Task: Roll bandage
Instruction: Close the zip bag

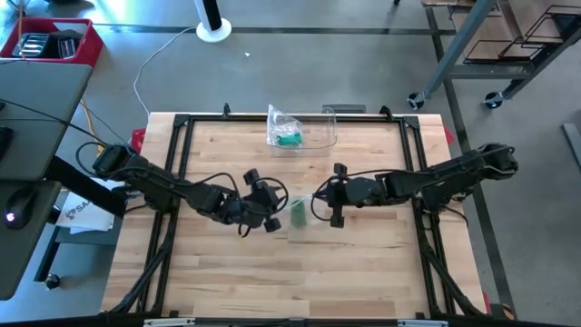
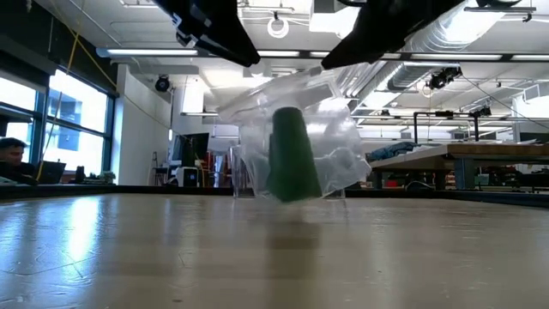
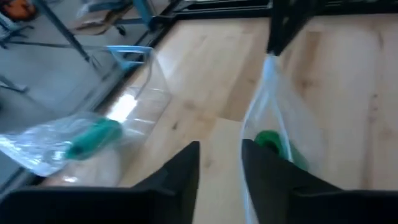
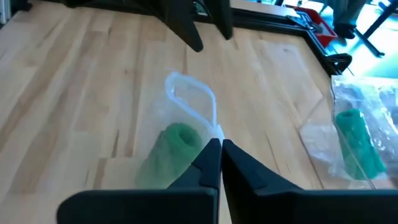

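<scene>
Bagging step in hand; right gripper [image 4: 220, 144] clamped on bag [image 4: 186, 99] holding green bandage roll [image 4: 171, 152]; left gripper [image 3: 221, 163] parted beside it — next, likely closing on the bag's top.

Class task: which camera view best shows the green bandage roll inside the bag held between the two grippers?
The low view: the green bandage roll stands central inside the clear bag. The right wrist view shows it foreshortened, the left wrist view only its end, the high view a small patch.
</scene>
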